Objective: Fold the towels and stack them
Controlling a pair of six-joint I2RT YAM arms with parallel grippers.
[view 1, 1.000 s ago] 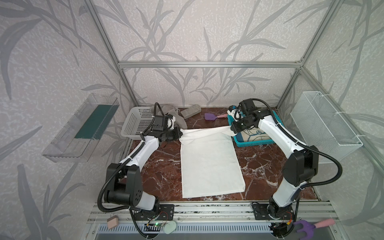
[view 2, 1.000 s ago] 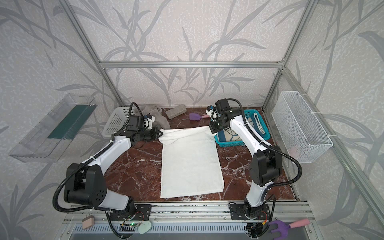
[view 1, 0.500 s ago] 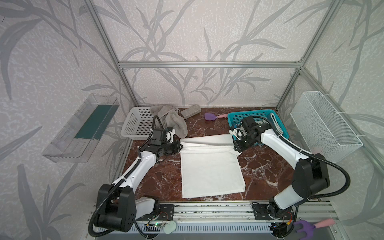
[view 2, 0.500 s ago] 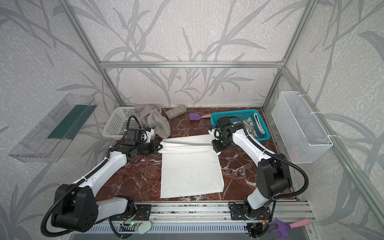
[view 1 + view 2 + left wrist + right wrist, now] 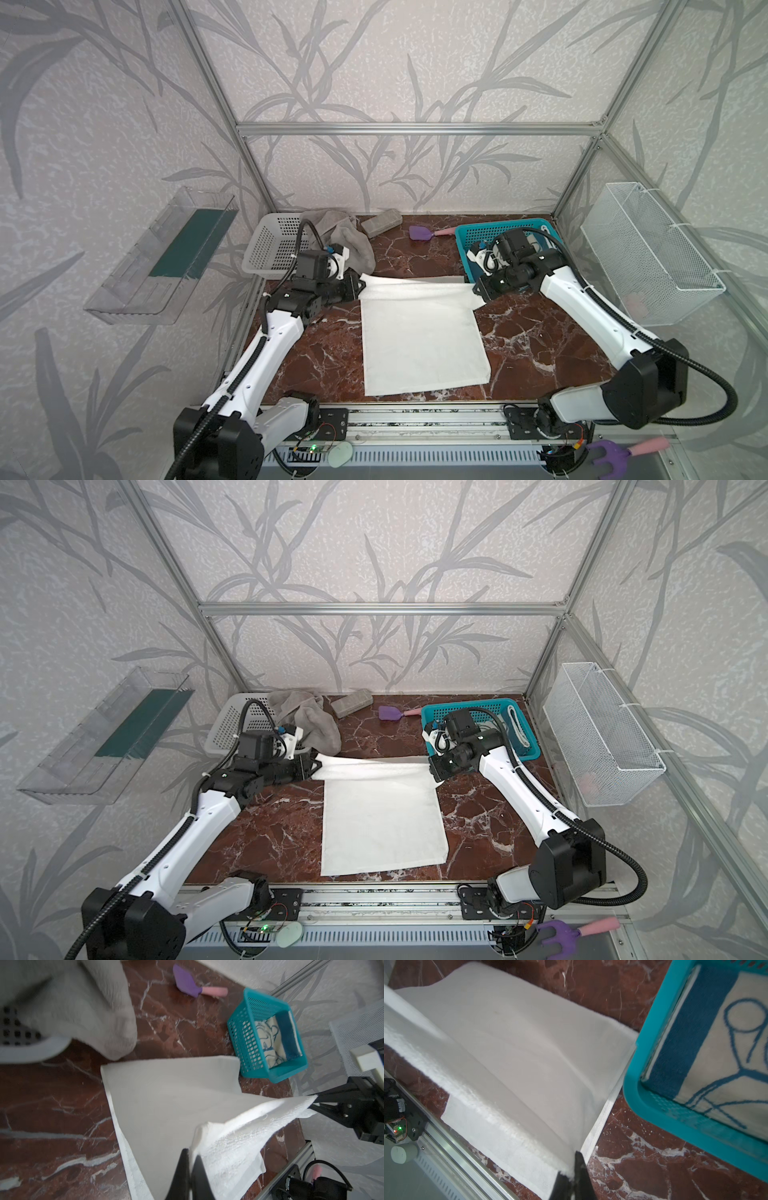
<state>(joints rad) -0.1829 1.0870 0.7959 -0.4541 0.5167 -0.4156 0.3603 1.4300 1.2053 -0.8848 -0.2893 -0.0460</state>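
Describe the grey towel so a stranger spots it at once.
At the back left corner of the marble table stands a pale perforated basket. The grey towel hangs crumpled over its rim, unlike the spread white towel and the small grey block beside it.

The left tool point(image 5: 314, 766) and right tool point(image 5: 432, 769) are pinching far corners of the white towel point(image 5: 382, 820), the rest lying on the table point(image 5: 266, 837).

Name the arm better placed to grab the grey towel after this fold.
Left. The left fingers pinch the white towel beside the grey towel on the white basket; the right fingers hold its opposite corner, by the teal basket.
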